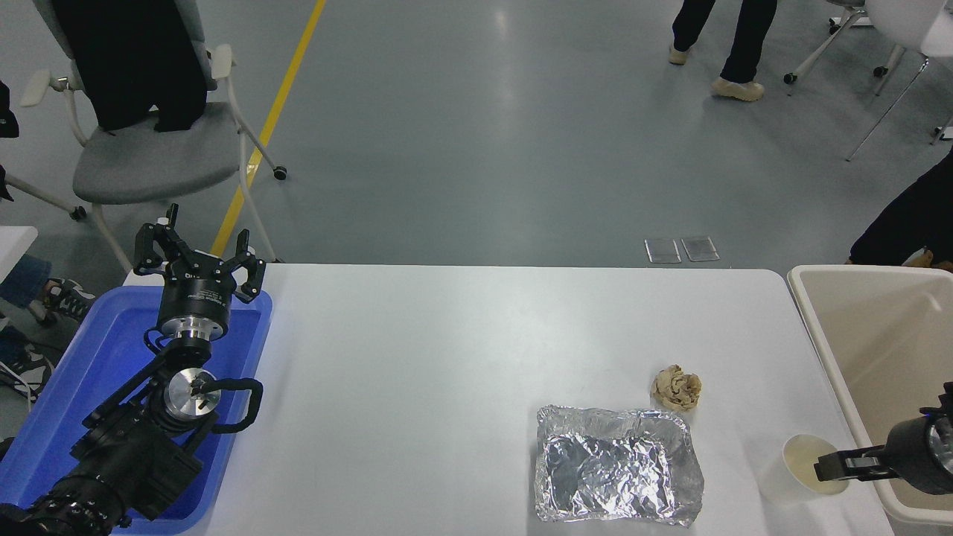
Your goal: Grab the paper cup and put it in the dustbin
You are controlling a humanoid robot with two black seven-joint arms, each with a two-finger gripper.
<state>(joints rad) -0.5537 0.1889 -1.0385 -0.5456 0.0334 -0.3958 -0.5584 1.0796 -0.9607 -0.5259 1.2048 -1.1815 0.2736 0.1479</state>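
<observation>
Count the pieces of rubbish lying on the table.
3: the paper cup near the right edge beside the dustbin, the foil tray left of it, and the paper ball just behind the tray. None seems hidden.
</observation>
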